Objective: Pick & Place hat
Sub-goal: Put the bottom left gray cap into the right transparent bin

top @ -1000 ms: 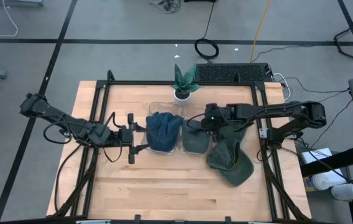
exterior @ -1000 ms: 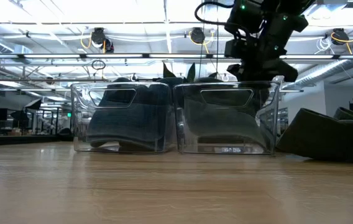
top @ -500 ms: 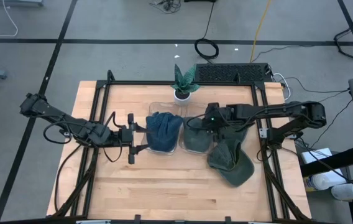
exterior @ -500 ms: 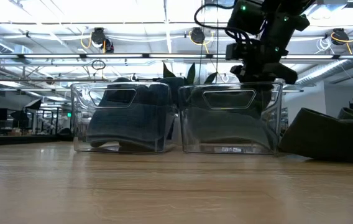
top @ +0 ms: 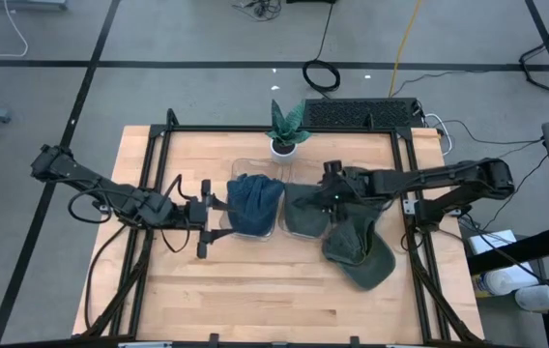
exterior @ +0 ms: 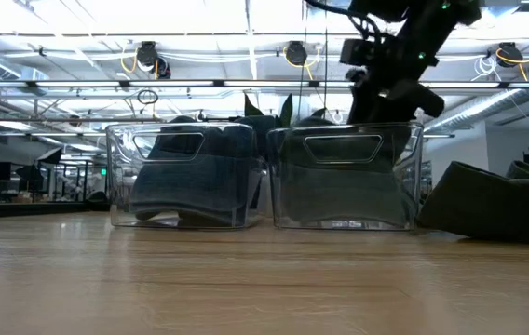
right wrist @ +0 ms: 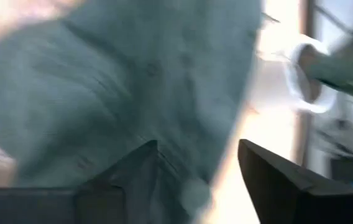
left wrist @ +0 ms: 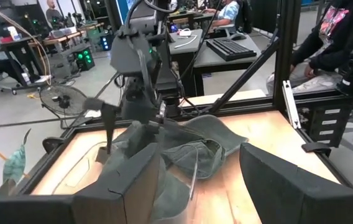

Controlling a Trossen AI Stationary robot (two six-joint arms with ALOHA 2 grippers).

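Hovering over the right-hand clear bin at the middle of the high view, the right gripper has its fingers parted and grasps nothing, with a grey-green hat lying inside that bin beneath it, so the placing step looks just about done. Another grey-green hat lies on the table just right of the bins, and the next move probably calls for lifting clear and reaching for it. The left gripper waits released at centre left beside the bin with the blue hat.
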